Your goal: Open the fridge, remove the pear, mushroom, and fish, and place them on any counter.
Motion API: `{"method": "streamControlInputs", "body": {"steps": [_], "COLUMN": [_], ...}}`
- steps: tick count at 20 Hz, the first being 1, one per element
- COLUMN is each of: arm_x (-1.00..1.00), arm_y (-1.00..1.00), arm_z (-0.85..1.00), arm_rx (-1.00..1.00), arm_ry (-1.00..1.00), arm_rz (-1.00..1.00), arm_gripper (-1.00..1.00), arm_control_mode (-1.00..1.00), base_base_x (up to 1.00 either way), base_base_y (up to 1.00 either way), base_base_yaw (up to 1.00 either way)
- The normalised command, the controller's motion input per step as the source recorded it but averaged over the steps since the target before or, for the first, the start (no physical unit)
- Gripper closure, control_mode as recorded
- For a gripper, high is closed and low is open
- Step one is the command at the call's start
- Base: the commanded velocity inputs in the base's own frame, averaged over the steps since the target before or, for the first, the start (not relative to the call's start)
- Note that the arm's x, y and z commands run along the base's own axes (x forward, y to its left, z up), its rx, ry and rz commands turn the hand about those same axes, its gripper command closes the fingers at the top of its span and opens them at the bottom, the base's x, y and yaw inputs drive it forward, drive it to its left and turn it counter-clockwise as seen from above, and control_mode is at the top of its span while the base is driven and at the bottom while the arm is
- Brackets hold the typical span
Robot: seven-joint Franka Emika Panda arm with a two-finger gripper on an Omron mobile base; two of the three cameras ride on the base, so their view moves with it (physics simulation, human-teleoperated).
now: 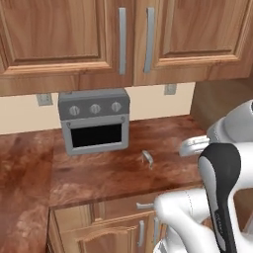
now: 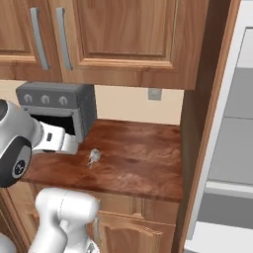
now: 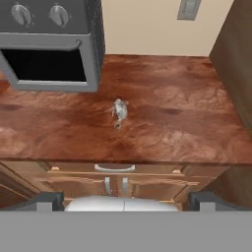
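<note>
The fish (image 3: 119, 111) lies alone on the bench (image 3: 187, 123) — roughly midway between back wall and front edge, near the toaster oven's (image 3: 49, 44) front right corner but apart from it. The fingers (image 3: 126, 201) stand released — spread wide, holding nothing, back over the bench's front edge. The fridge (image 2: 232, 148) stands past the bench's right end.

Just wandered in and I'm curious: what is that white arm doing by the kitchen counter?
Nothing is held right now. A small silvery-grey fish lies alone on the dark reddish-brown wooden counter, in front of a small grey toaster oven. The arm's two-finger gripper is open and empty, back from the counter's edge. The light-grey fridge stands at the right.
</note>
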Motion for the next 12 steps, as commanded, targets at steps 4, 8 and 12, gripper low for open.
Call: {"method": "streamControlInputs", "body": {"steps": [4,8,12], "arm_x": [0.00,0.00,0.00], "arm_y": [0.00,0.00,0.00], "arm_z": [0.00,0.00,0.00], "arm_rx": [0.00,0.00,0.00], "arm_ry": [0.00,0.00,0.00], "arm_rz": [0.00,0.00,0.00], "arm_gripper": [-1.00,-1.00,-1.00], "arm_control_mode": [1.00,1.00,1.00], "base_base_x": [-1.00,-0.71,-0.01], "base_base_y": [-0.18,-0.90,-1.00], "base_base_yaw": [0.04,0.00,0.11]}}
